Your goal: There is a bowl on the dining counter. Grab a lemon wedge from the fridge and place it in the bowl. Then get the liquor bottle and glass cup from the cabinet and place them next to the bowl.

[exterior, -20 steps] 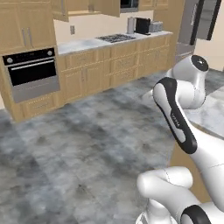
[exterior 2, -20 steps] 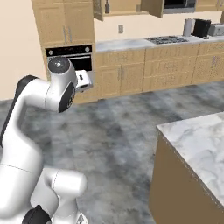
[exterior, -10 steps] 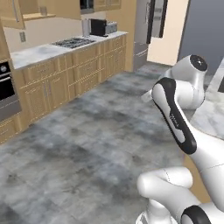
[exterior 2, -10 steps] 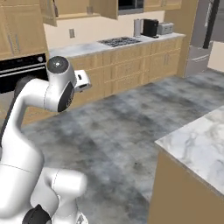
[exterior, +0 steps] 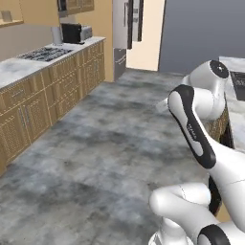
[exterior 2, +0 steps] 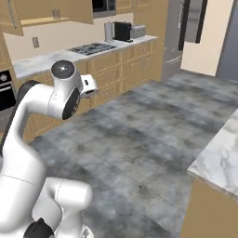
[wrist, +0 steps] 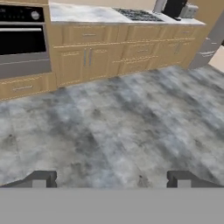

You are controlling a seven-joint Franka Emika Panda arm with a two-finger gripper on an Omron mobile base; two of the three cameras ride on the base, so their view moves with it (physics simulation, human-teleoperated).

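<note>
My gripper (wrist: 111, 180) points down at the grey stone floor, open, with nothing between its two dark fingertips (wrist: 41, 179). In the right base view the white hand (exterior 2: 88, 86) juts from the raised arm, level with the wooden base cabinets. The steel fridge (exterior: 125, 33) (exterior 2: 176, 37) stands open at the far end of the kitchen run. A corner of the marble dining counter (exterior 2: 221, 155) (exterior: 235, 103) lies at my right. Wall cabinets (exterior 2: 46, 9) hang above the worktop. The glass cup is in the open wall cabinet; the bowl, lemon wedge and liquor bottle are out of view.
Wooden base cabinets with a marble worktop (exterior: 19, 69) run along the left, carrying a hob (exterior 2: 90, 48) and small appliances (exterior 2: 123, 31). A black built-in oven (wrist: 24, 39) sits at that run's near end. Open floor (exterior 2: 153, 125) stretches between cabinets and dining counter.
The whole scene has swept leftward in both base views, so the base has turned right: the oven has slid off to the left and the fridge has come into view. Arm pose and open gripper are unchanged.
</note>
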